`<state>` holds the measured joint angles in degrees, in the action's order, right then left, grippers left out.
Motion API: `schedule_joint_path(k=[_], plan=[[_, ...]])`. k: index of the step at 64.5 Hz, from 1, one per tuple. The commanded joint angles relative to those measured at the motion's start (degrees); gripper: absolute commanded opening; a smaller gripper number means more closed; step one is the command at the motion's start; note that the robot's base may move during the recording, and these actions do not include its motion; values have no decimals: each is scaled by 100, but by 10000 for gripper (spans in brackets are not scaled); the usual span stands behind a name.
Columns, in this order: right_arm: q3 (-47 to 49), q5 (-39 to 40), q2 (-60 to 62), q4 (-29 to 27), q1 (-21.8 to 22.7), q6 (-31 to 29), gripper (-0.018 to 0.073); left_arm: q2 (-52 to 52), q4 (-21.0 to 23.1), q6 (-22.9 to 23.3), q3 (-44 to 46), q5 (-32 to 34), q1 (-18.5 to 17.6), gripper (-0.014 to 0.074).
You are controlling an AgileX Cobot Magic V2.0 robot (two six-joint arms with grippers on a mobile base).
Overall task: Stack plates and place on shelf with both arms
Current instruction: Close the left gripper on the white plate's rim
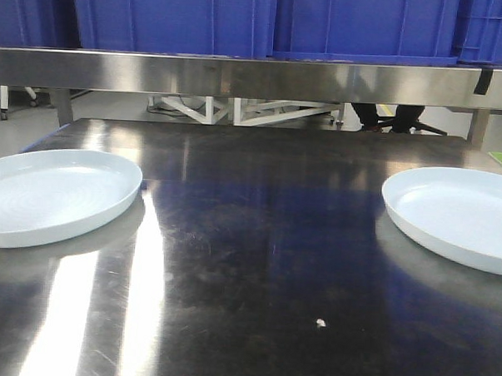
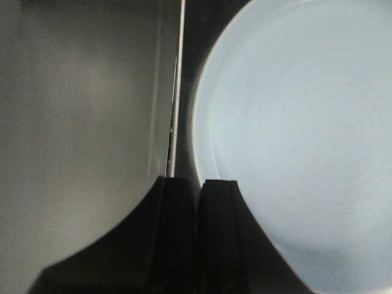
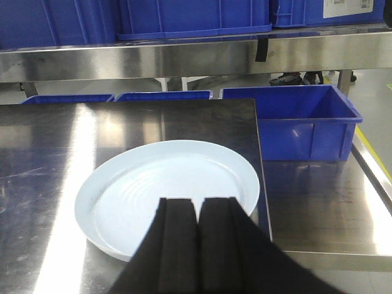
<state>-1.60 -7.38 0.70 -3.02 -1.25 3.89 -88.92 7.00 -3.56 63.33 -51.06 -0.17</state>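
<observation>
Left plate (image 1: 55,196) and right plate (image 1: 458,218) lie flat, well apart on desk (image 1: 256,263), unstacked. Shelf (image 1: 239,75) behind, blue crates (image 1: 175,18) on it. Left fingers (image 2: 174,233) and right fingers (image 3: 177,245) pressed together, empty, left at its plate's rim, right held back above its plate. Risks: glossy low rim may slip from a pinch; closed fingers may shove plate toward desk edge; crates crowd shelf.

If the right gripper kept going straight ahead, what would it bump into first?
Most likely the shelf with the blue crates, beyond the plate, though depth is hard to judge.
</observation>
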Motion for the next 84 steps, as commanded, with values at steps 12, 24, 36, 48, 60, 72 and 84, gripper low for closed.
schedule_joint_path(k=[12,24,36,48,60,72,84], plan=[[-12,508,99,51,5,-15,49,-552,90,-66,938,-138,106,293],[-12,508,99,51,5,-15,49,-871,166,-77,1113,-341,106,442],[-12,508,99,51,5,-15,49,-931,206,-77,1113,-316,-11,433],[-12,508,99,51,5,-15,49,-1001,194,-89,1113,-238,-11,433],[-12,508,99,51,5,-15,49,-1157,183,-89,1103,-250,-25,433],[-12,508,99,51,5,-15,49,-1181,183,-89,1103,-250,-25,433],[-12,508,99,51,5,-15,49,-1278,128,-89,1103,-275,-25,377]])
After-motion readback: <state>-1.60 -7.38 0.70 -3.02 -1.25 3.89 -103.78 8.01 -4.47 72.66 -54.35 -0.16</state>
